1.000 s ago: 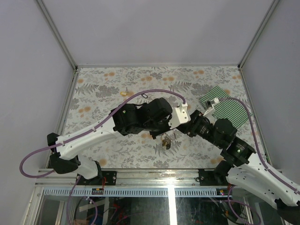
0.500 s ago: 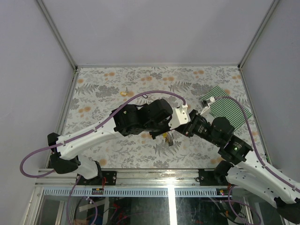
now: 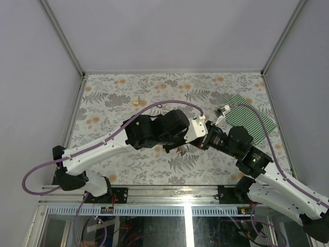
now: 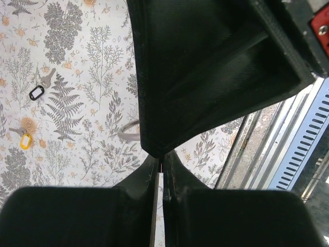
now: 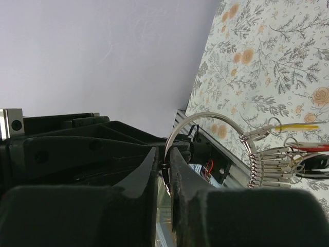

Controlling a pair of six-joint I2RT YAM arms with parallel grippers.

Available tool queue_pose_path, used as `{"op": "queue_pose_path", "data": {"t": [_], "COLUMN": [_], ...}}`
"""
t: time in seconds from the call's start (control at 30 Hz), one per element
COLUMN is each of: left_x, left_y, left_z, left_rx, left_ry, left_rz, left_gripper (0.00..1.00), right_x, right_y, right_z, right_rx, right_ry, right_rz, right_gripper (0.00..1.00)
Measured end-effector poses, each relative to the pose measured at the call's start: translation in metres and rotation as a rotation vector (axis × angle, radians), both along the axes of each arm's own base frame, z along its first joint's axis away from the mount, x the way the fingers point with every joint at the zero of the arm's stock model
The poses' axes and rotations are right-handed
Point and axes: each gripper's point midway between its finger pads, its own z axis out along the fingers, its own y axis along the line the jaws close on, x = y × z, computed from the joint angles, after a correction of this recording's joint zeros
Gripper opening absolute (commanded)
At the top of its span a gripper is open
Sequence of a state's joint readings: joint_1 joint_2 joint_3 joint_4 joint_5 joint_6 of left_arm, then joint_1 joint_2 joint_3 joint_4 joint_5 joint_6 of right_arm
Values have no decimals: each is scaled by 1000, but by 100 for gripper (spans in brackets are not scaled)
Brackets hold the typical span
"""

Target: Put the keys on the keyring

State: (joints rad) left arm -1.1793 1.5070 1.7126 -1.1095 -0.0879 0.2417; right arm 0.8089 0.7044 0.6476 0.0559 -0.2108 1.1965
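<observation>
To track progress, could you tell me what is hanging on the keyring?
A bunch of keys hangs on the keyring, with yellow, red and black heads; the right pincer covers its lower arc, hiding anything there.

Floral-print table (image 3: 103,98); green striped mat (image 3: 252,121) flat at right edge; small dark oval loop (image 4: 37,93) on table.

One wire ring (image 5: 203,121) carries a bunch of keys (image 5: 280,157), too crowded to count; one yellow, one red and one black head show. Two loose keys lie on the table (image 4: 92,46): one yellow-headed key (image 4: 24,140) and one silver key (image 4: 47,77) with one dark oval loop (image 4: 36,93). One striped green mat (image 3: 254,121).
</observation>
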Motion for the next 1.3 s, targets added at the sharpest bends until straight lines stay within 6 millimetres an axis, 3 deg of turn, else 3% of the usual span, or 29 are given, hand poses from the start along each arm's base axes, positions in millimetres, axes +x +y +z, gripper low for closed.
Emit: {"op": "queue_pose_path", "data": {"t": [0.07, 0.23, 0.37, 0.57, 0.9, 1.07, 1.3], "left_x": [0, 1, 3, -2, -14, -17, -20], "left_y": [1, 0, -2, 12, 45, 38, 21], "left_z": [0, 0, -1, 10, 79, 90, 90], "left_rx": [4, 2, -24, -140, -590, -689, -711], "left_ry": [-2, -11, -25, -67, -202, -210, -189], "left_rz": [2, 5, 10, 33, 82, 64, 19], "left_gripper": [3, 24, 34, 41, 50, 51, 51], "right_x": [0, 0, -2, -4, -7, -6, -5], "right_y": [0, 0, -2, -8, -10, -9, -6], "right_z": [-1, -2, -3, 8, 30, 41, 52], "right_rx": [-1, -4, -11, 18, 107, 150, 205], "right_ry": [2, 6, 13, -15, -17, -20, -6], "right_rz": [0, 0, -2, -13, -23, -22, -17], "right_gripper": [0, 0, 0, 0, 0, 0, 0]}}
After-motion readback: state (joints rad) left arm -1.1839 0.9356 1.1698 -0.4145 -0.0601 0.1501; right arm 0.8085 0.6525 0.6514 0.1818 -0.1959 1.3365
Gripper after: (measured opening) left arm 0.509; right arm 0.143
